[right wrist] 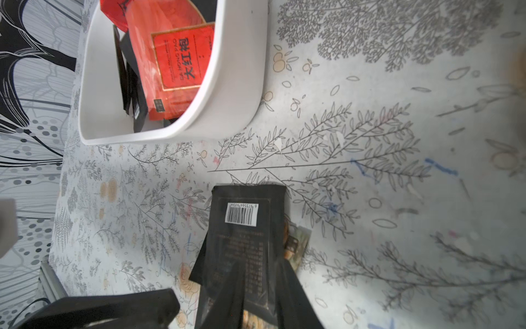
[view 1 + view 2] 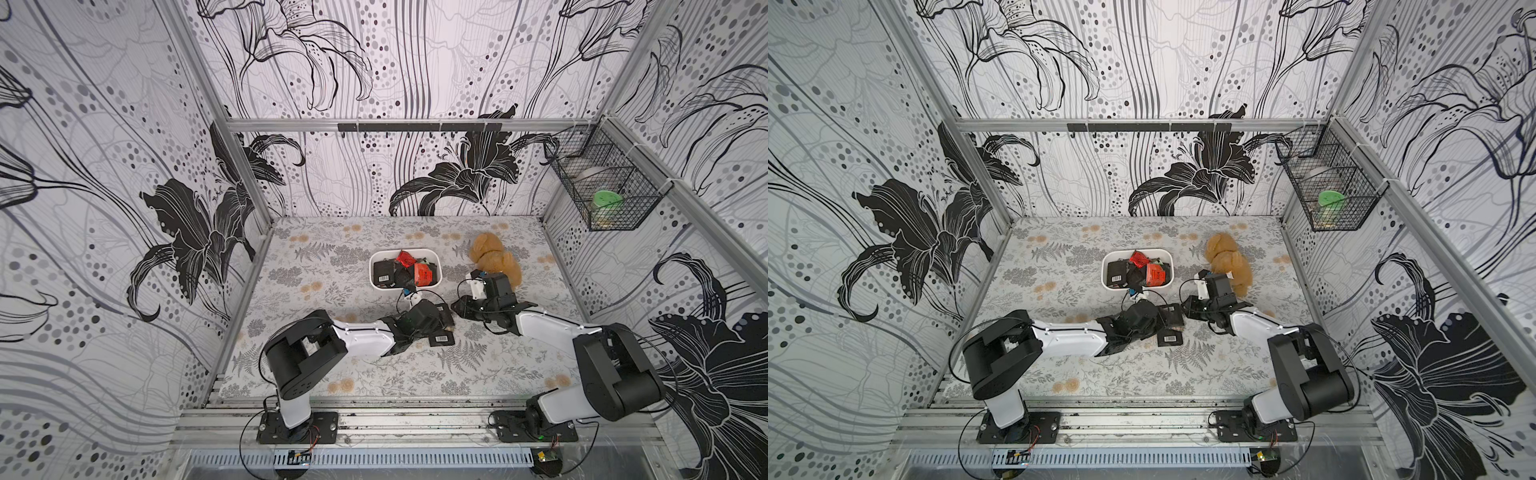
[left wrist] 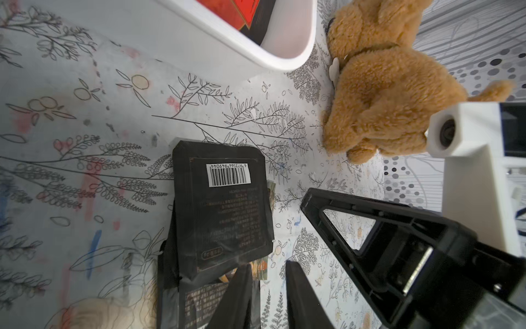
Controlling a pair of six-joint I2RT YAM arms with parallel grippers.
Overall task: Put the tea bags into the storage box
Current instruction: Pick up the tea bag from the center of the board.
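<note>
- Grip: right gripper (image 1: pixel 257 266) slightly apart above black sachet (image 1: pixel 242 236), likely for a lift.
- Left gripper (image 3: pixel 267 266) slightly apart, tablecloth (image 3: pixel 271 287) showing between; one finger over tea bags (image 3: pixel 222 205), hovering.
- Storage box (image 2: pixel 372 272) at 11 o'clock of both grippers in a top view, near, part-filled.
- Plush toy (image 2: pixel 494 253) at 1 o'clock: avoid.

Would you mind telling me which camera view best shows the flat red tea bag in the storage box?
The right wrist view: the flat red tea bag lies close up inside the storage box, its printed label readable. The left wrist view catches only a cropped red corner; both top views show it small.
</note>
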